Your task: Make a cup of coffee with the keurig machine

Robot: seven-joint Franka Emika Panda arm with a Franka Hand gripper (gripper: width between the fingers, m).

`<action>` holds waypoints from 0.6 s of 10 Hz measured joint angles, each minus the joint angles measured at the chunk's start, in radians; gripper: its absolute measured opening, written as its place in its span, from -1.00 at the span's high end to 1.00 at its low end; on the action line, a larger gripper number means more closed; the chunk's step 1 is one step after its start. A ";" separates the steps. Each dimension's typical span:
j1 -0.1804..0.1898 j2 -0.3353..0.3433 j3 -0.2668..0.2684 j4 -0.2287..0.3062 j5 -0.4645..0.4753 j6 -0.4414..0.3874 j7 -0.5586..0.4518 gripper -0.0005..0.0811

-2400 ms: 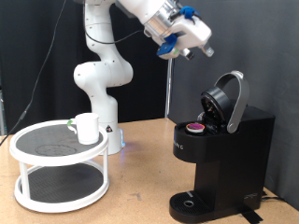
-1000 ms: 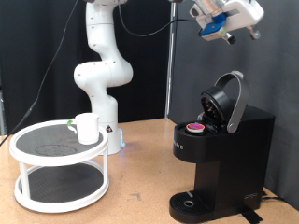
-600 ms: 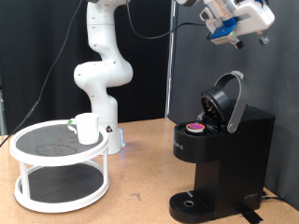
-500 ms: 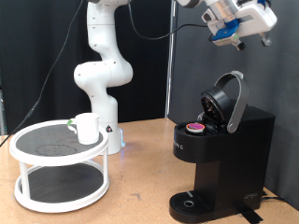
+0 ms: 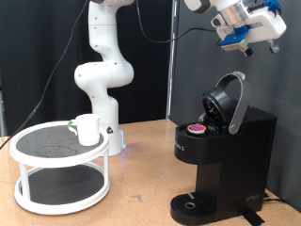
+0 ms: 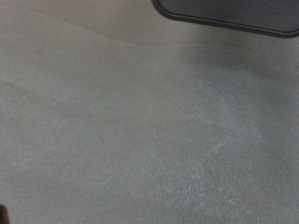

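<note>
The black keurig machine point(image 5: 224, 155) stands at the exterior view's right with its rounded lid point(image 5: 229, 102) hinged open. A pod with a pink top point(image 5: 196, 129) sits in its chamber. The white cup point(image 5: 87, 129) stands on the top shelf of a white round rack point(image 5: 56, 184) at the exterior view's left. My gripper point(image 5: 246, 47) is high above the open lid, near the exterior view's top right, and touches nothing. The wrist view shows no fingers, only a blurred grey surface and a dark edge point(image 6: 229, 11).
The white robot base point(image 5: 99, 80) stands behind the rack. A small green patch is on the handle of the cup on the rack's top shelf. A dark curtain forms the backdrop behind the machine. The machine's round drip base point(image 5: 193, 202) has nothing on it.
My gripper has swung from above the middle of the table to the exterior view's right and risen a little, ending above the open lid. The cup, pod and machine have not moved.
</note>
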 joint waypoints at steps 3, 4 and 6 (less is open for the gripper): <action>0.000 0.012 0.015 -0.001 -0.012 0.006 0.007 -0.72; 0.000 0.015 0.016 -0.002 -0.017 0.007 0.007 -0.38; -0.003 0.017 0.016 -0.008 -0.041 0.008 0.010 0.03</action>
